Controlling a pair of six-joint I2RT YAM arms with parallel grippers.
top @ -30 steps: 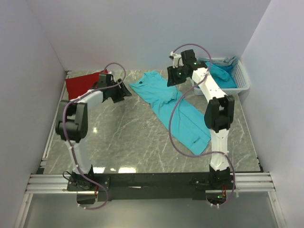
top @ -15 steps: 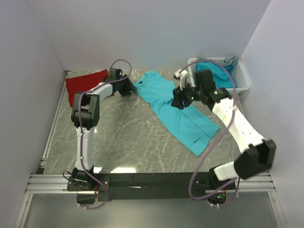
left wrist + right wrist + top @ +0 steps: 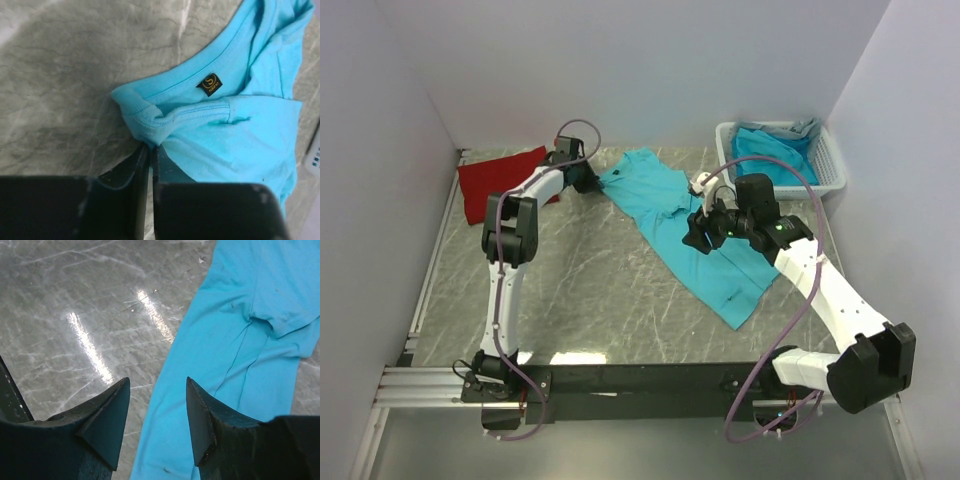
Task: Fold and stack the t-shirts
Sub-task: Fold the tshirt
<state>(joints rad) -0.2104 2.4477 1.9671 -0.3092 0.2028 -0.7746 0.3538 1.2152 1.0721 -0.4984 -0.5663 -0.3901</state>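
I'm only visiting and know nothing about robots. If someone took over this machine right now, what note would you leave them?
The left claw is shut, pinching the turquoise t-shirt beside its collar.
The right claw is open above that shirt's side edge, holding nothing.
The turquoise t-shirt lies stretched out, unfolded, on the table. The red t-shirt lies folded at the far left. More turquoise cloth sits in the white basket.
Done: the red one is folded.
Left: fold the turquoise one, stack it, then deal with the basket's contents.

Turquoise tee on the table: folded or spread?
Spread, not folded: the turquoise short-sleeved cloth t-shirt lies long and rumpled across the grey marble table; left gripper pinches its collar.
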